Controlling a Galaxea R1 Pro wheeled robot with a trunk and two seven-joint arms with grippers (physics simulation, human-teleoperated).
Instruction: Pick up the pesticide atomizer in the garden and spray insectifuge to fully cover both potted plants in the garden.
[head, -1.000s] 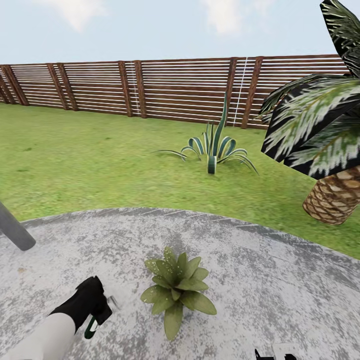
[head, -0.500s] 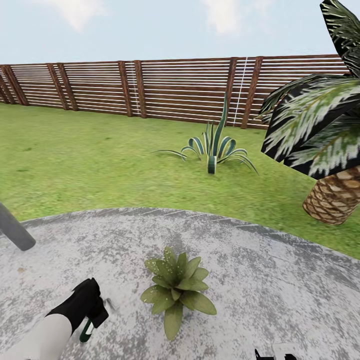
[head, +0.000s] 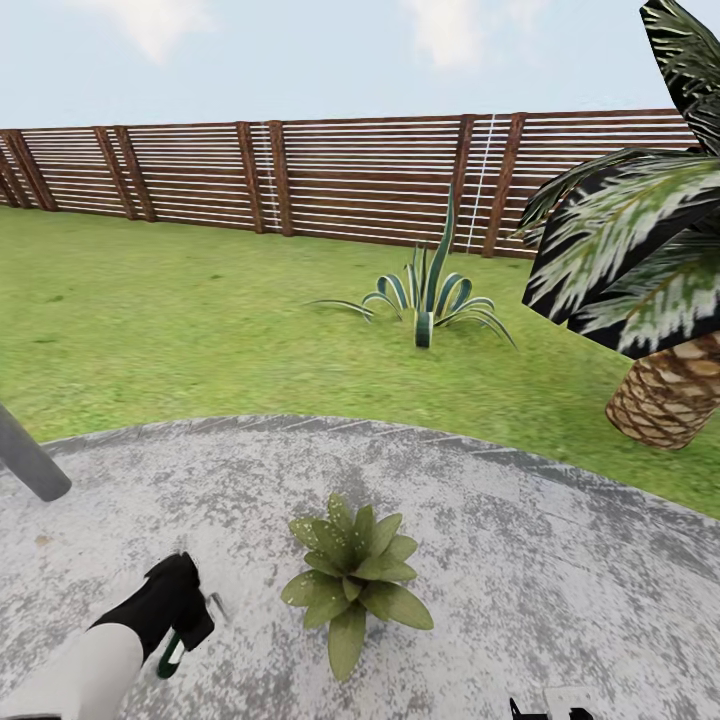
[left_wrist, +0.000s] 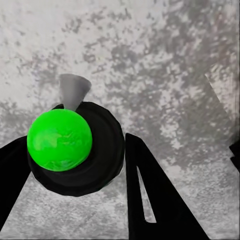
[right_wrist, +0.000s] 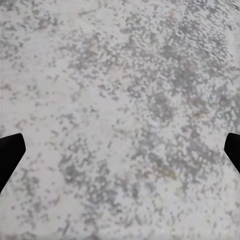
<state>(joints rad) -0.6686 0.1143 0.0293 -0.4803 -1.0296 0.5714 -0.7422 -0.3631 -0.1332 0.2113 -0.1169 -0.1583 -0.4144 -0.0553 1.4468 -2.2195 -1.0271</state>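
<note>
Risk: left gripper clamps the pesticide atomizer at the potted plant's nine o'clock (nozzle possibly misaimed), so spray may miss

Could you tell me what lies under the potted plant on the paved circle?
The potted plant sits on the mottled grey paving, with bare paving all round it. Its spreading leaves cover the pot and the patch of paving directly beneath, so neither can be made out.
</note>
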